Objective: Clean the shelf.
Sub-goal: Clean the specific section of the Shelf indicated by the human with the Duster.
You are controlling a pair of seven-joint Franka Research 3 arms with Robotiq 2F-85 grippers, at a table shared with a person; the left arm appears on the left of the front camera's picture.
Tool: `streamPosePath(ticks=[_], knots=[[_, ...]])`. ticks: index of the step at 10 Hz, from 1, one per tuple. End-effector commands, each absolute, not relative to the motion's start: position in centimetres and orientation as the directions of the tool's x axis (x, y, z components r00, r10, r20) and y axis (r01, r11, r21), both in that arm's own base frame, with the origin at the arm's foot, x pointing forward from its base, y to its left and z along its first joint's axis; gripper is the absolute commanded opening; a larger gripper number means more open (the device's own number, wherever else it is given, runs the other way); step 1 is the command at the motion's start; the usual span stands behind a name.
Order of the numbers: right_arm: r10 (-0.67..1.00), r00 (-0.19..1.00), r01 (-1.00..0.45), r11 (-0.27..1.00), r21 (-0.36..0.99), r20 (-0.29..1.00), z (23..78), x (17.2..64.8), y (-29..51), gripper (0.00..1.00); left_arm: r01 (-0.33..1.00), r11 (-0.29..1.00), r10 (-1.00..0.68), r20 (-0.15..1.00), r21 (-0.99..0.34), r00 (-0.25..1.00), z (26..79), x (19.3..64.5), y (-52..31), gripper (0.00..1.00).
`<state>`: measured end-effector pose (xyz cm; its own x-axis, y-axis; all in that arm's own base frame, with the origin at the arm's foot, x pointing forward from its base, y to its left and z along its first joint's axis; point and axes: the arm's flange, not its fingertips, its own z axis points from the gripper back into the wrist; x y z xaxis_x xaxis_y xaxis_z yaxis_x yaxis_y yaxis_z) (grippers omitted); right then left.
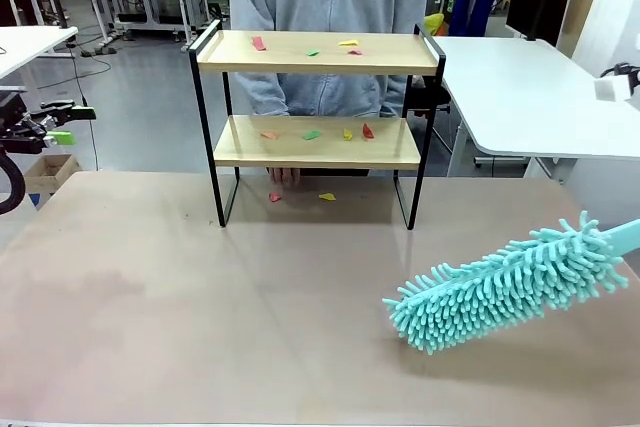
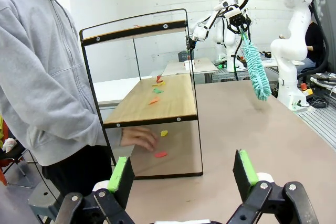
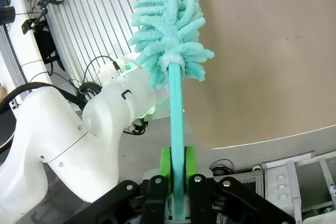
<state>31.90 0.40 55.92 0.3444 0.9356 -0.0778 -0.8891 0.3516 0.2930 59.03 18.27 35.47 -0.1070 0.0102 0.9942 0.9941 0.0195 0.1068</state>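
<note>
- Table [image 1: 180, 327]: brown top. It lies under the right gripper's tool and reaches out ahead of both grippers.
- Person [image 1: 325, 7]: stands behind the shelf, on the far side of it from both grippers.
- Shelf [image 1: 310, 52]: stands upright on the table, beyond and to the left of the duster head and apart from it. The boards' long axis runs left-right across the table. From the left gripper it lies ahead and off to the right, well apart.
- Duster [image 1: 505, 287]: teal and fluffy. It hangs out from the right gripper over the table, with its head slanting down and left, roughly along the boards' length, tip towards the shelf side.
- Right gripper [image 3: 177, 163]: jaws clamped on the duster's handle. As the tool holder it's my pick for the sweep, which needs a reach forward and left.
- Left gripper [image 2: 184, 174]: jaws wide apart, nothing between the pads. It sits off the table's left side.
- Hand [image 1: 285, 175]: the person's, resting on the table under the lower board, well clear of both grippers.
- Paper scraps [image 1: 311, 134]: coloured bits on both boards, plus a couple on the table below. Nothing looks cleaned yet.
</note>
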Motion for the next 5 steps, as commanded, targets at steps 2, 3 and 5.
streamPosePath(ticks=[2, 3, 5], knots=[[0.931, 0.356, -0.888, 0.365, 0.280, -0.085, 56.06, 31.78, 0.40, 0.13, 0.993, 0.017, 0.002, 0.993, 0.119, -0.119, 35.60, 58.82, 18.23, 1.00], [0.931, 0.356, -0.888, 0.365, 0.280, -0.085, 56.06, 31.78, 0.40, 0.13, 0.993, 0.017, 0.002, 0.993, 0.119, -0.119, 35.60, 58.82, 18.23, 1.00], [0.931, 0.356, -0.888, 0.365, 0.280, -0.085, 56.06, 31.78, 0.40, 0.13, 0.993, 0.017, 0.002, 0.993, 0.119, -0.119, 35.60, 58.82, 18.23, 1.00]])
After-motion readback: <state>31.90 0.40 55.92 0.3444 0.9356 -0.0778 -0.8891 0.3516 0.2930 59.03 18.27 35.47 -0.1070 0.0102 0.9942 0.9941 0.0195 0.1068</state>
